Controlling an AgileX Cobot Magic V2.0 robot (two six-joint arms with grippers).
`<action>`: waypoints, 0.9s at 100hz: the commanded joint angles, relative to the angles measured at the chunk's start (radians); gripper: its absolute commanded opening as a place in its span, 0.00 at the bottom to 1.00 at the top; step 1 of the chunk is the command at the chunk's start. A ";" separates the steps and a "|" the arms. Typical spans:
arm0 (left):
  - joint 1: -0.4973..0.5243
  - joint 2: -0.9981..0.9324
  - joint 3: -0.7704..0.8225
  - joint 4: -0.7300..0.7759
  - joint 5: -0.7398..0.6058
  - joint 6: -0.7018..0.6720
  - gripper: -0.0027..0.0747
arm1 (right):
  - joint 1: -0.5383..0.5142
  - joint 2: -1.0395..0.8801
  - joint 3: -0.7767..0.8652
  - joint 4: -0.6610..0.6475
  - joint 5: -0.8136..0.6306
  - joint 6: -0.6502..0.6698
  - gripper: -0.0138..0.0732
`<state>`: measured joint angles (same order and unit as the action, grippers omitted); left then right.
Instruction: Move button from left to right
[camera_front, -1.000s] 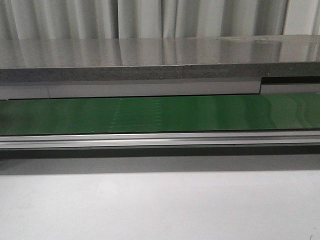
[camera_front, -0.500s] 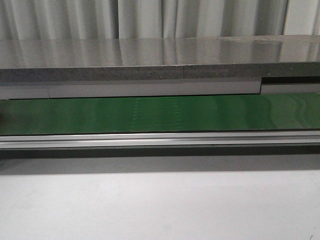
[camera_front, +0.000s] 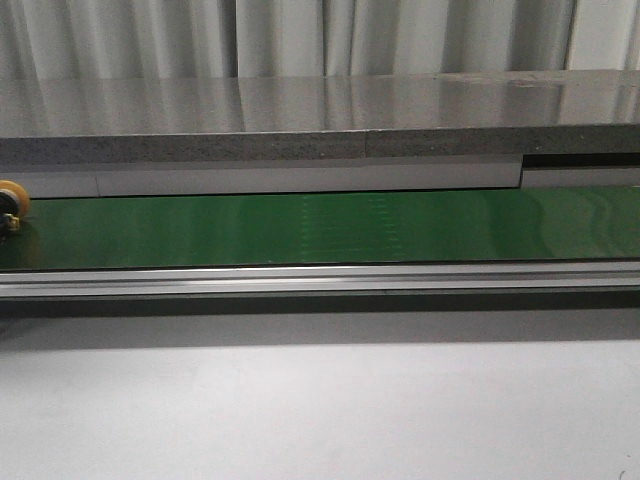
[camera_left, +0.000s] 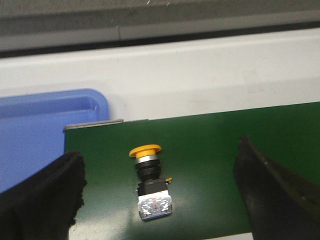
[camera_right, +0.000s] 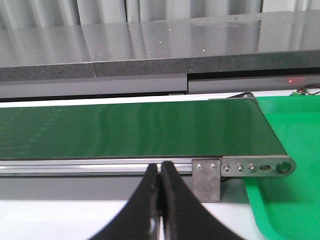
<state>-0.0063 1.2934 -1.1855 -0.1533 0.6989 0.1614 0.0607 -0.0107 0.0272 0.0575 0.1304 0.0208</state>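
Note:
The button (camera_left: 150, 180) has a yellow-orange cap, a black body and a clear base. It lies on its side on the green belt (camera_left: 210, 150), free between the wide-open fingers of my left gripper (camera_left: 160, 195), which touch nothing. In the front view its yellow cap (camera_front: 12, 203) shows at the far left edge of the belt (camera_front: 330, 228). My right gripper (camera_right: 160, 172) is shut and empty, in front of the belt's rail near its right end (camera_right: 150, 132). Neither gripper shows in the front view.
A blue bin (camera_left: 45, 135) sits beside the belt's left end. A green tray (camera_right: 295, 150) lies past the belt's right end roller (camera_right: 282, 167). A grey ledge (camera_front: 320, 120) runs behind the belt, and an aluminium rail (camera_front: 320, 278) in front of it.
The button has come into the front view at the far left of the belt; it did not show earlier. A faint mark on the belt has shifted to the right.

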 joint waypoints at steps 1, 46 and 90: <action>-0.042 -0.159 0.087 -0.017 -0.181 0.014 0.79 | 0.001 -0.018 -0.014 0.001 -0.089 0.000 0.08; -0.083 -0.837 0.669 -0.013 -0.523 0.014 0.79 | 0.001 -0.018 -0.014 0.001 -0.089 0.000 0.08; -0.083 -0.947 0.909 -0.013 -0.643 0.014 0.79 | 0.001 -0.018 -0.014 0.001 -0.089 0.000 0.08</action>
<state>-0.0811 0.3423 -0.2602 -0.1557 0.1741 0.1729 0.0607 -0.0107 0.0272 0.0575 0.1304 0.0208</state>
